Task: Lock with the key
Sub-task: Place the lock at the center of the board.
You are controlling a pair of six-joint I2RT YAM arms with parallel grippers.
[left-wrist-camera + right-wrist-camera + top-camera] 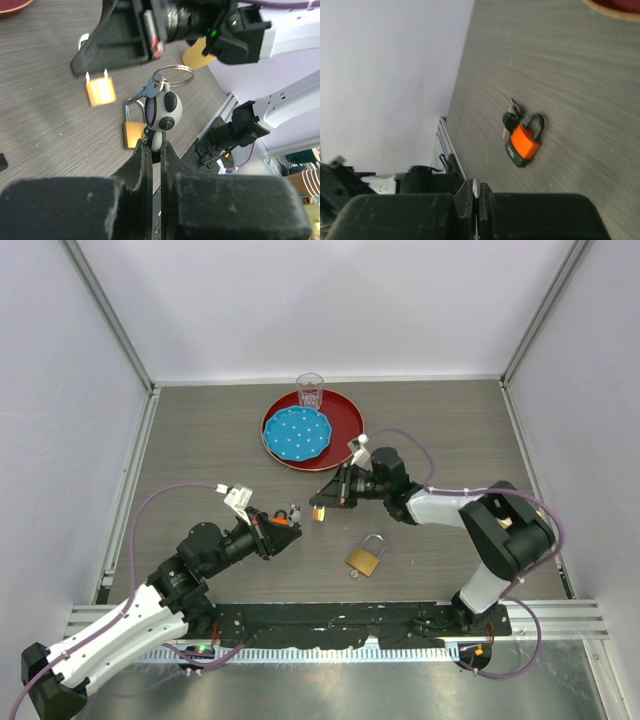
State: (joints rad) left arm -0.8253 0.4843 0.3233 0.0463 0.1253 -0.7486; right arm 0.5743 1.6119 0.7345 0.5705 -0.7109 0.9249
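Observation:
My left gripper (290,520) (156,145) is shut on a black-and-white panda charm (163,111). A key ring (173,76) and a bluish key (149,91) hang off that charm, above the table. My right gripper (318,502) (476,186) is shut on the thin metal shackle of a small brass padlock (320,512) (100,91), which dangles just beyond the key. The two grippers are close, tip to tip, near mid-table. A larger brass padlock (365,558) (132,132) lies flat on the table below them.
A red tray (345,412) at the back holds a blue plate (297,433) and a clear glass (310,390). In the right wrist view an orange padlock (524,142) with dark keys lies on the table. White walls enclose three sides.

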